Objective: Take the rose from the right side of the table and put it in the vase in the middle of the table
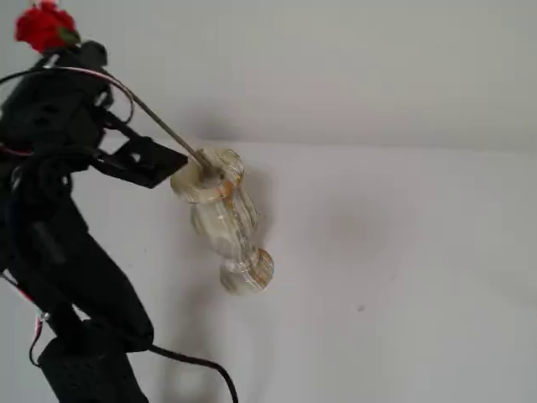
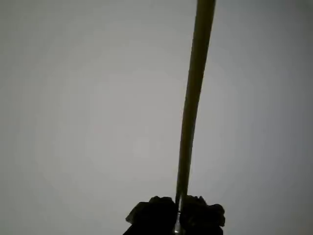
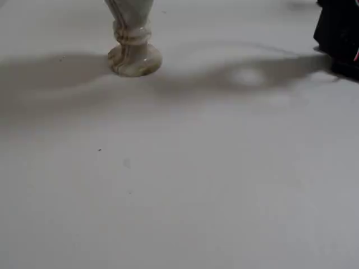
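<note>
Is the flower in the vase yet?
Almost. The rose is off the table and the gripper pinches its stem, whose lower end sits in the mouth of the vase. Left: slide it in and let go.

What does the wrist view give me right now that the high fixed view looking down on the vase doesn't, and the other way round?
Only the wrist view shows the grip close up: the gripper is shut on the stem, with blank grey behind. Only the fixed view shows the vase upright on the table, the red bud at the top left, the arm, and the stem's lower end at the vase's rim; whether it is inside, I cannot tell. Both show the rose as a long, thin, straight stem.
</note>
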### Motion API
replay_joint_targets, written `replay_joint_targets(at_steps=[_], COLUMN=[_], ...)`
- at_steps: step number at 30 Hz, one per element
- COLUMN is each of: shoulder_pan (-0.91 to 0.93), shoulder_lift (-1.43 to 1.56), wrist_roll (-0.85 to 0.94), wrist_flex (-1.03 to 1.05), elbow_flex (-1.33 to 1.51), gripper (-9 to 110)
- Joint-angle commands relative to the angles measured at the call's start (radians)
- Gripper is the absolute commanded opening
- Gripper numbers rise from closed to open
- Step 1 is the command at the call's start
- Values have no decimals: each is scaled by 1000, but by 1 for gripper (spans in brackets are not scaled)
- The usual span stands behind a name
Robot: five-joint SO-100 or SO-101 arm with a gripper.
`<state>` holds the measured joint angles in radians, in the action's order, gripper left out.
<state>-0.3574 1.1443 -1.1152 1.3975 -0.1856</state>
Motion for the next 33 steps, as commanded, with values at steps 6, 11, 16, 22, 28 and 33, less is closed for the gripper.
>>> replay_joint_targets(at_steps=[6, 11, 16, 22, 28, 33], shoulder_pan=[92, 126, 150, 169, 183, 210], shoulder_lift=[-101, -126, -133, -123, -83, -32], wrist_roll=[-17, 8, 69, 91, 121, 155], wrist_flex=[-6, 5, 41, 103, 153, 170], elbow_flex=[-43, -44, -44, -44, -44, -44], gripper=[0, 4, 18, 37, 47, 50])
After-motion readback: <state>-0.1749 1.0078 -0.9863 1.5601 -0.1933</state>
